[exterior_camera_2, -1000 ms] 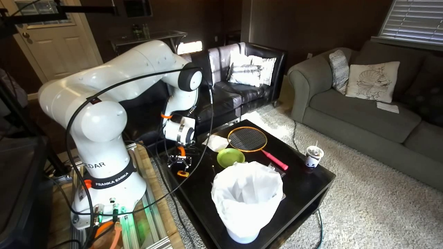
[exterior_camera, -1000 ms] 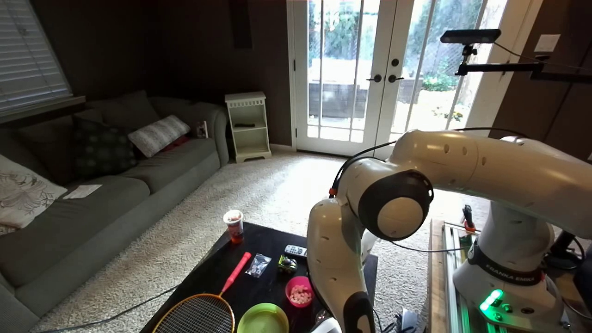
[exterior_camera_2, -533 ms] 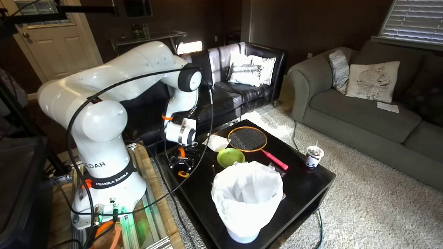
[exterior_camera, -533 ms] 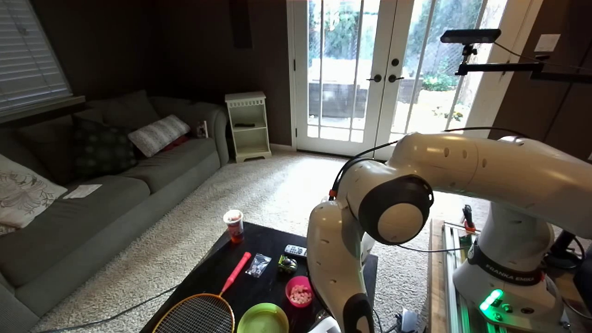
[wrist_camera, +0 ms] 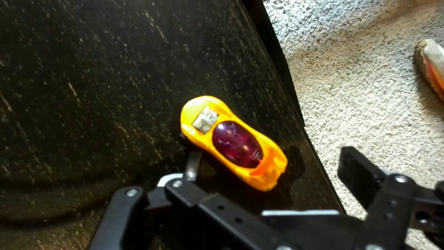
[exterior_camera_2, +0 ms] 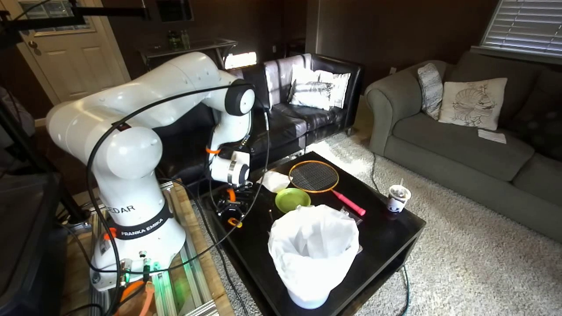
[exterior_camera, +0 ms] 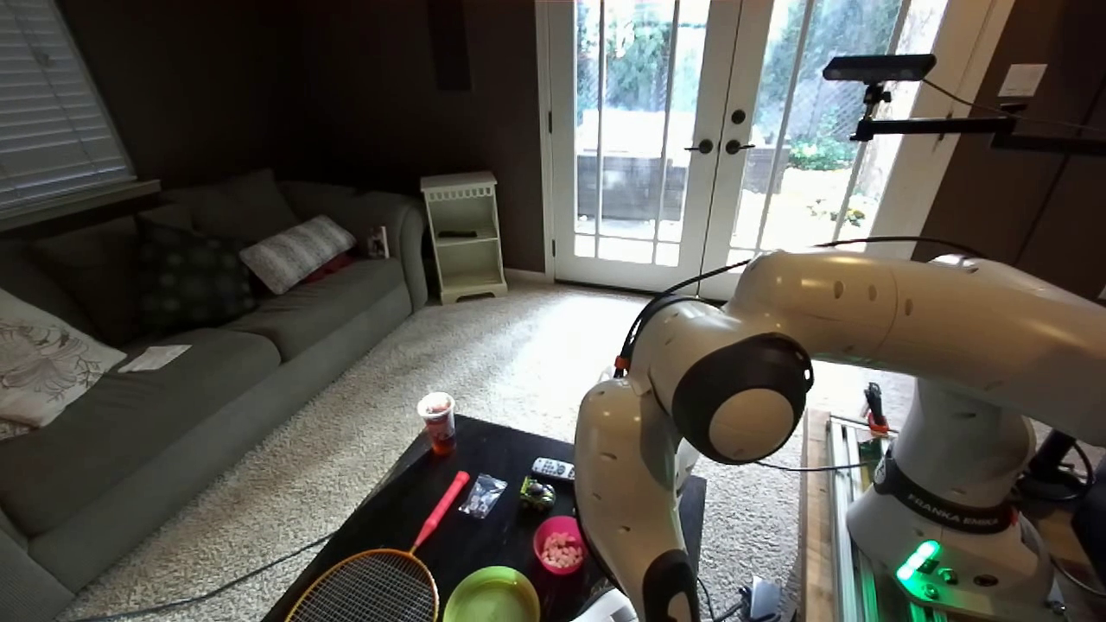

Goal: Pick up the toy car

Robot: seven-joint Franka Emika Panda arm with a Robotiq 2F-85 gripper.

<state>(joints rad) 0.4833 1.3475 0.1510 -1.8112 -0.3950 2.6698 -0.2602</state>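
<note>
In the wrist view, the yellow toy car [wrist_camera: 233,143] sits on the black table [wrist_camera: 104,86] near the edge, lying slantwise; the gripper [wrist_camera: 272,166] has its fingers [wrist_camera: 359,175] spread wide, with nothing held; one finger is very near the car's long side, and I can't tell if they touch; the other is out by the carpet [wrist_camera: 347,86]; the car looks like hard plastic, so I think it is light and stiff and won't squash; the dark dome [wrist_camera: 239,144] on top is shiny and round, so a finger might slip off it; I would pinch the two long sides, low down, near the middle; the gripper may need a turn first, to get the sides and not the ends; if it has wheels that spin, one finger pushing alone could roll it off.

In an exterior view, a bit of the car shows just under the gripper; the green plate [exterior_camera_2: 293,199] is apart from it, with the badminton racket [exterior_camera_2: 314,176] just beside the plate.

In an exterior view, the Franka arm [exterior_camera: 631,484] stands in front; the car and the fingers do not show; a green toy [exterior_camera: 537,492] sits near a pink bowl [exterior_camera: 563,523], too small to name surely.
</note>
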